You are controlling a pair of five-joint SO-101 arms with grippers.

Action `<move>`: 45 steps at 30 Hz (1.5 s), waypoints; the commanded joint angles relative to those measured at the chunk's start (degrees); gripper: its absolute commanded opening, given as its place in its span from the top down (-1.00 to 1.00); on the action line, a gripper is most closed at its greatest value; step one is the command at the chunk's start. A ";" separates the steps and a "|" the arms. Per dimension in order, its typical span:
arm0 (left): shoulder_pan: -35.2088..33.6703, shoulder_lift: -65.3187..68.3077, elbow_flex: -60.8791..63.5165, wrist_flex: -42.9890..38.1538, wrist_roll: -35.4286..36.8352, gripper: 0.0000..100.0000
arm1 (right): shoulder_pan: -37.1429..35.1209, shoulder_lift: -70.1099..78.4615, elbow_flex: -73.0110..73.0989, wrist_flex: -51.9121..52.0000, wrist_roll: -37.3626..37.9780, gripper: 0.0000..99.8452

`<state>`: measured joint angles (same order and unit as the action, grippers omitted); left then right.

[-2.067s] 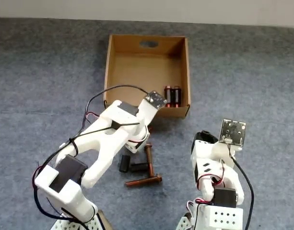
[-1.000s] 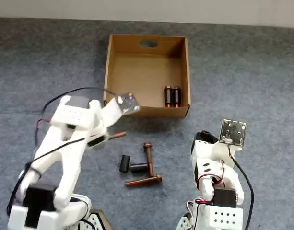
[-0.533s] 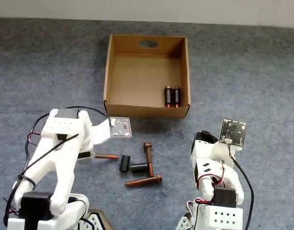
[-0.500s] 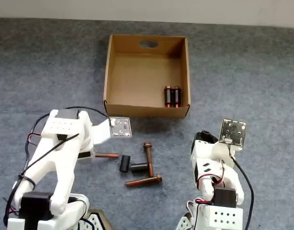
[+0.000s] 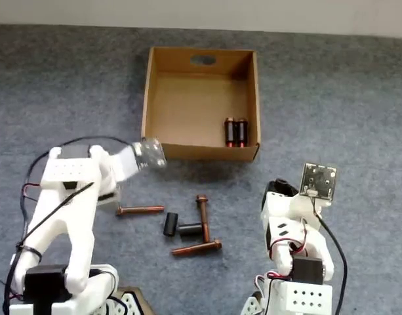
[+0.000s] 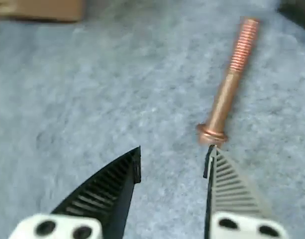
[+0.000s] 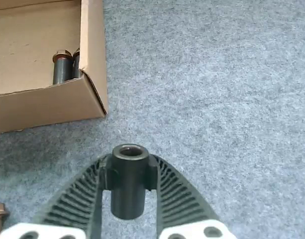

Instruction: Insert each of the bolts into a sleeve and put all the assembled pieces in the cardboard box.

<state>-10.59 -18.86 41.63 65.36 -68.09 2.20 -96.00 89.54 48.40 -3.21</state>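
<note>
A copper bolt point(image 5: 140, 210) lies on the carpet just right of the left arm point(image 5: 73, 177). In the left wrist view that bolt point(image 6: 227, 97) rests with its head close to one fingertip of my open left gripper point(image 6: 173, 157), free of both fingers. My right gripper point(image 7: 128, 199) is shut on a black sleeve point(image 7: 128, 186), held upright with its bore showing, and sits low at the right point(image 5: 279, 191). The cardboard box point(image 5: 147, 98) holds two assembled pieces point(image 5: 235, 131) at its front right corner; the right wrist view shows the box point(image 7: 92, 59) too.
Between the arms lie two more bolts point(image 5: 202, 211) point(image 5: 196, 248) and two black sleeves point(image 5: 169, 224) point(image 5: 189, 230), close together on the grey carpet. Open carpet lies to the right of the box and ahead of the right gripper.
The left arm carried a bolt leftward out of the pile, lowered it to the carpet and opened; the bolt now lies free. The right arm has kept still with its sleeve.
</note>
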 commanded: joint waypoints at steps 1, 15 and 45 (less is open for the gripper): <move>-0.22 -1.98 -3.91 4.75 15.56 0.58 | 0.66 -0.57 -0.31 0.13 -0.44 0.99; 4.88 -1.45 8.84 1.32 50.46 0.58 | 0.66 -0.66 -0.31 0.13 -0.44 0.99; 10.95 -1.98 12.00 -16.35 69.63 0.58 | 0.66 -0.66 -0.31 0.13 -0.44 0.99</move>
<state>-0.04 -19.38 56.40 45.67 1.27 2.37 -96.00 89.54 48.40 -3.21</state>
